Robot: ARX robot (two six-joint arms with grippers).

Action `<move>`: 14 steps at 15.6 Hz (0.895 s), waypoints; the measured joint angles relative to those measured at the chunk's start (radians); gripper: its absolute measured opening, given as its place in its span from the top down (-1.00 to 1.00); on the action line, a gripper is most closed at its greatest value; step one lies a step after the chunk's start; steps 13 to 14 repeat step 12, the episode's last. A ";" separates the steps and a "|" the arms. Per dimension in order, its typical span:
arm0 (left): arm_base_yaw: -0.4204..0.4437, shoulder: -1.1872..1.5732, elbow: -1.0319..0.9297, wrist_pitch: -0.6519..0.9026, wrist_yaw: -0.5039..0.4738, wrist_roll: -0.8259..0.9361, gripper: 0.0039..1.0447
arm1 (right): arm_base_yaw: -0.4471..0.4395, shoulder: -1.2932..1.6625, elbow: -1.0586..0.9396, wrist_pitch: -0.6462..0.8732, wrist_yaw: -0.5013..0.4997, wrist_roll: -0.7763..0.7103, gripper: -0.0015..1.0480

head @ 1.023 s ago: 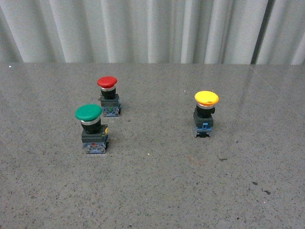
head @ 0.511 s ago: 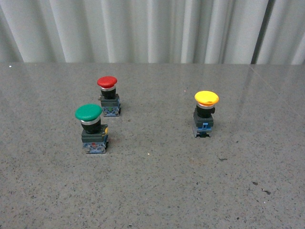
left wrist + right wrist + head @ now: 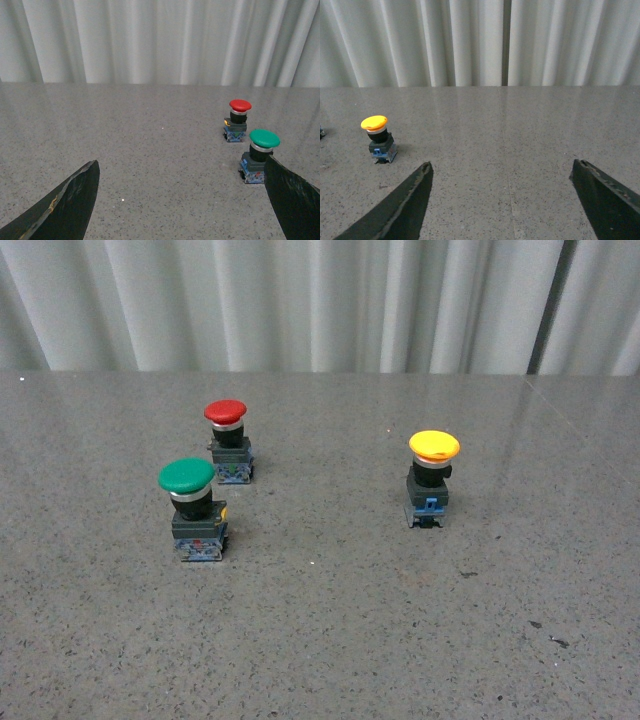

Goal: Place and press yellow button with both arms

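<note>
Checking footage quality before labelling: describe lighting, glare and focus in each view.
Front view: even light, the yellow button sharp, soft sheen on the table. Left wrist view: green button clear, end effector fingers dark. Right wrist view: sharp, faint sheen.

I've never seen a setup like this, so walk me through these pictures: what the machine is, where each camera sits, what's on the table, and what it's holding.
This is a two-armed robot. One picture comes from a camera on its body, facing forward; neither arm shows there. The other two come from cameras on its wrists. The dark wedges are the fingers of the left gripper and right gripper, both spread open and holding nothing. On the grey table stand three push buttons: the yellow button alone on the right, the green button and the red button together on the left.
</note>
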 joint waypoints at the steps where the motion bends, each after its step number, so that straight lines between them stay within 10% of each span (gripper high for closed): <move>1: 0.000 0.000 0.000 0.000 0.000 0.000 -0.88 | 0.000 0.000 0.000 0.000 0.000 0.000 -0.85; 14: 0.000 0.000 0.000 0.000 0.000 0.000 -0.88 | 0.000 0.000 0.000 0.000 0.000 0.000 -0.87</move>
